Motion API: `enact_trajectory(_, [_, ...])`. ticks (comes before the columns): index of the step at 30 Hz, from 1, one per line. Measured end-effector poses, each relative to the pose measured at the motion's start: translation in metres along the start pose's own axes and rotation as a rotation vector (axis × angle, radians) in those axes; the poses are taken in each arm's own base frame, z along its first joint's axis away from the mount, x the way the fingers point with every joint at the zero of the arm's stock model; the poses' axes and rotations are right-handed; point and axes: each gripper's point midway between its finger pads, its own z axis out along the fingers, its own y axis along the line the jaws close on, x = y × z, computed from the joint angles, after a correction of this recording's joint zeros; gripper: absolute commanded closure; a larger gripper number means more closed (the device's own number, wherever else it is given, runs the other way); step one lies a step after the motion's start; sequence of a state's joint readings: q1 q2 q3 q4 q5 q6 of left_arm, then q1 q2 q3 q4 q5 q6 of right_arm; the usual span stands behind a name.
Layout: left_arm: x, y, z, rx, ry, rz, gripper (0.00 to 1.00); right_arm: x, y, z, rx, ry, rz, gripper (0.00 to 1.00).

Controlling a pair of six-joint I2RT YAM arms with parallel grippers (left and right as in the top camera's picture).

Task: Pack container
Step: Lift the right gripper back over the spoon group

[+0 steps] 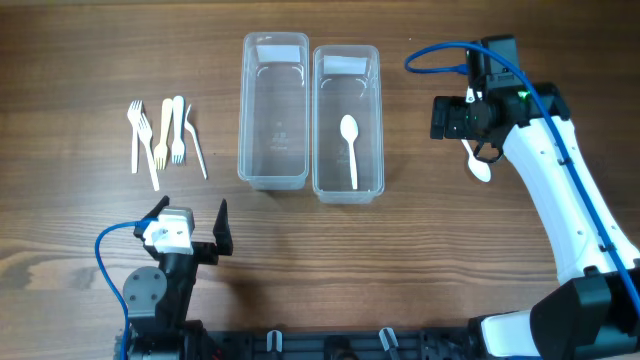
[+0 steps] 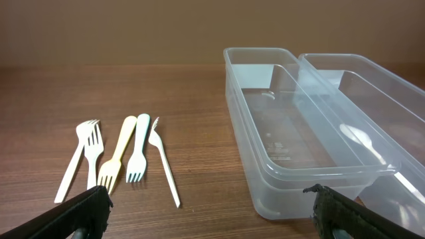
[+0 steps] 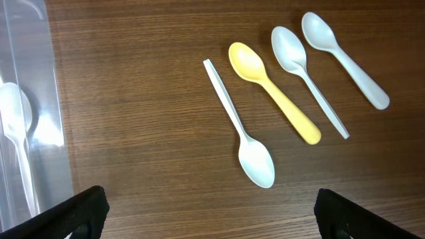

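Note:
Two clear plastic containers stand side by side. The left container [image 1: 273, 110] is empty; the right container [image 1: 347, 120] holds one white spoon [image 1: 350, 145]. Several plastic forks [image 1: 160, 140] lie on the table to the left. My left gripper [image 1: 190, 215] is open and empty near the front edge, facing the forks [image 2: 113, 159] and the left container [image 2: 299, 133]. My right gripper [image 1: 440, 118] is open and empty above several loose spoons: a white spoon [image 3: 242, 136] nearest, then a yellow spoon [image 3: 272, 89] and two more white spoons [image 3: 305, 76]. Overhead, the arm hides most of these spoons.
The wooden table [image 1: 100, 260] carries everything. In the right wrist view the right container's edge [image 3: 26, 99] shows at far left. A blue cable [image 1: 440, 55] loops off the right arm.

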State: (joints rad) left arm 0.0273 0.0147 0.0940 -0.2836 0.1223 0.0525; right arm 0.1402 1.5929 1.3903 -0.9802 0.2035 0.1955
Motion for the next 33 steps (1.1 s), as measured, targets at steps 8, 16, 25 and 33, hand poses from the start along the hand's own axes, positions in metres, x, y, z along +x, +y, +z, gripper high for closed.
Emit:
enact_trajectory(8, [0.0,0.0,0.0,0.0,0.0,0.0,0.0,0.0,0.0,0.0,0.0,0.0,0.0,0.0])
enact_trajectory(16, [0.0,0.0,0.0,0.0,0.0,0.0,0.0,0.0,0.0,0.0,0.0,0.0,0.0,0.01])
enact_trajectory(25, [0.0,0.0,0.0,0.0,0.0,0.0,0.0,0.0,0.0,0.0,0.0,0.0,0.0,0.0])
enact_trajectory(33, [0.0,0.0,0.0,0.0,0.0,0.0,0.0,-0.021,0.004,-0.001,-0.016,-0.084,0.008,0.0])
